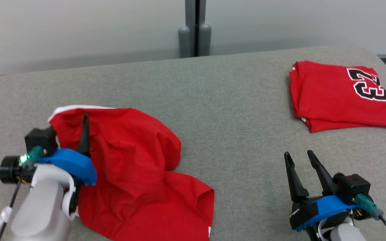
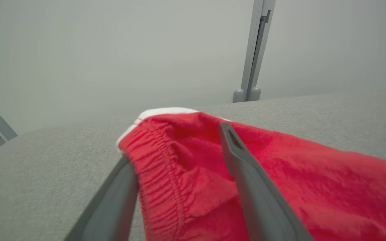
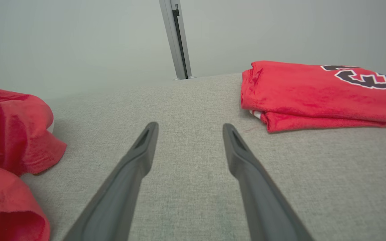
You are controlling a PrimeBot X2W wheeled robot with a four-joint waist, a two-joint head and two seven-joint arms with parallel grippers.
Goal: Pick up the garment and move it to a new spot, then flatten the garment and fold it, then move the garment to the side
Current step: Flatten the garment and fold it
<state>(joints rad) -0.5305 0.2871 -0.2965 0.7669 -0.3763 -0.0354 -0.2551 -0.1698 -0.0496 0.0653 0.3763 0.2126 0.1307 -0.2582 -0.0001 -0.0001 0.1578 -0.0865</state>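
Note:
A crumpled red garment (image 1: pixel 129 167) with a white-edged elastic waistband lies on the left of the grey table (image 1: pixel 219 100). My left gripper (image 1: pixel 70 122) is open at that waistband. In the left wrist view the waistband (image 2: pixel 156 157) bunches between the spread fingers of that gripper (image 2: pixel 176 144), and the cloth hides one tip. The right finger (image 2: pixel 243 167) is in the air over the red cloth (image 2: pixel 313 184). My right gripper (image 1: pixel 298 154) stands open over bare table at the lower right, nothing between its fingers (image 3: pixel 189 125). The garment's edge (image 3: pixel 8 134) lies to its left.
A folded red jersey (image 1: pixel 340 95) with a black and white number lies at the table's far right, also in the right wrist view (image 3: pixel 313 93). A grey post (image 1: pixel 195 26) stands behind the table's far edge. The table's rounded edge drops off past the jersey.

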